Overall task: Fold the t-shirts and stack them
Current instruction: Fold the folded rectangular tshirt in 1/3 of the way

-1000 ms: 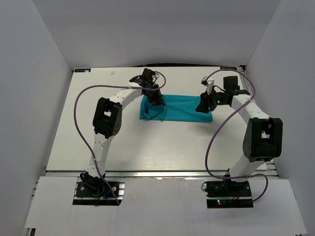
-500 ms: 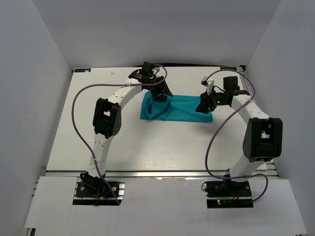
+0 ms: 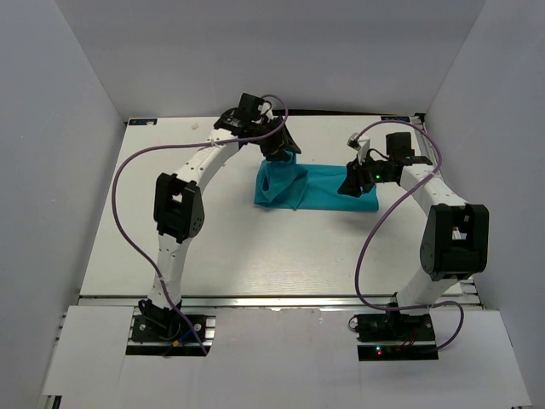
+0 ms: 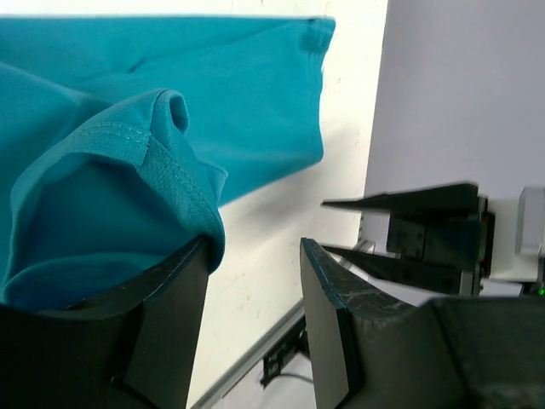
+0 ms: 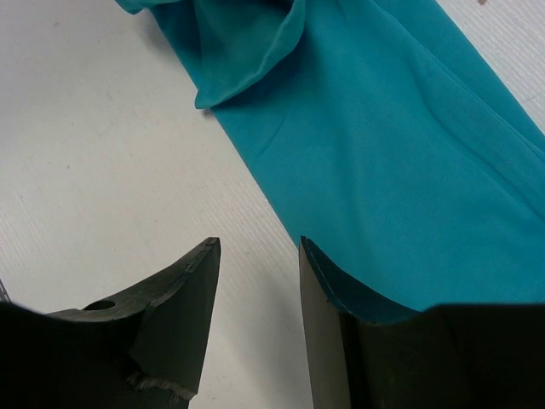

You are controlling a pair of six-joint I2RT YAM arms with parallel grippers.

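Note:
The teal t-shirt [image 3: 328, 187] lies as a folded strip across the far middle of the white table [image 3: 213, 239]. Its left end is bunched and raised. My left gripper [image 3: 281, 153] is over that bunched end. In the left wrist view its jaws [image 4: 255, 243] stand apart with bare table between them, and the shirt's hem [image 4: 128, 170] drapes over the left finger. My right gripper [image 3: 351, 183] sits at the shirt's right end. Its jaws [image 5: 255, 243] are apart over bare table, with the right finger at the edge of the cloth [image 5: 409, 153].
Grey walls [image 3: 68, 128] close in the table on the left, back and right. Purple cables [image 3: 136, 213] loop from both arms. A black part of the right arm [image 4: 426, 234] shows in the left wrist view beyond the shirt.
My left gripper has swung right and back, and the shirt's left end has moved right with it and bunched up. The right arm has not moved.

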